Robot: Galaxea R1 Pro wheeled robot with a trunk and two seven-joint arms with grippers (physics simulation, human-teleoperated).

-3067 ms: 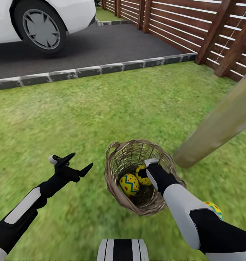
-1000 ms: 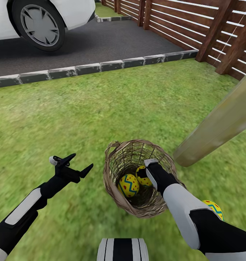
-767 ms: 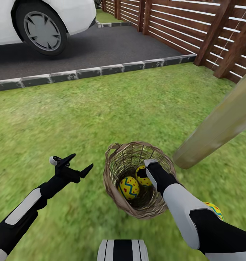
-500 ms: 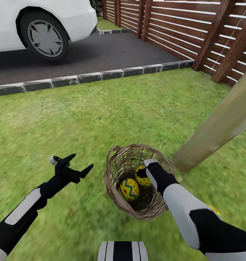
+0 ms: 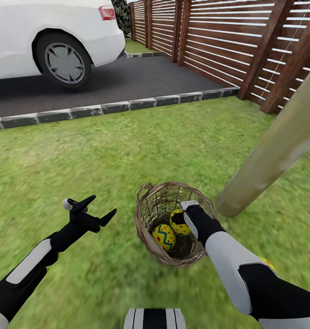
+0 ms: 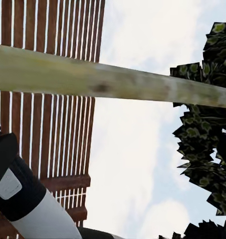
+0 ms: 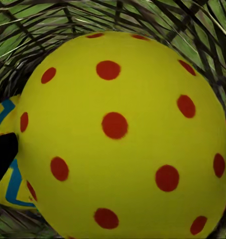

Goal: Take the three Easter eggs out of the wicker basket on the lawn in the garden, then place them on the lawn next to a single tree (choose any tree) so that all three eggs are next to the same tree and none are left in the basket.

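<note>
The wicker basket [image 5: 148, 214] stands on the lawn [image 5: 104, 151] just left of the foot of the leaning pale tree trunk [image 5: 273, 146]. Two yellow Easter eggs lie in it: a zigzag-striped egg [image 5: 163, 237] and a dotted egg [image 5: 177, 222]. My right gripper [image 5: 181, 224] reaches into the basket, and the dotted egg [image 7: 122, 134] sits between its black fingertips [image 7: 3, 154], which touch both sides. A third egg [image 5: 266, 262] lies on the grass, mostly hidden behind my right arm. My left gripper [image 5: 93, 208] hovers open over the grass, left of the basket.
A dark driveway [image 5: 127, 77] with a grey stone kerb [image 5: 81, 112] and a white car [image 5: 45, 36] lies beyond the grass. A brown slatted fence [image 5: 246, 36] closes the right side. The trunk [image 6: 103, 82] and leafy crown [image 6: 202, 139] cross the left wrist view.
The whole picture has shifted down as the camera tilted up, showing more of the car and fence. Both arms, the basket and the eggs keep their places.
</note>
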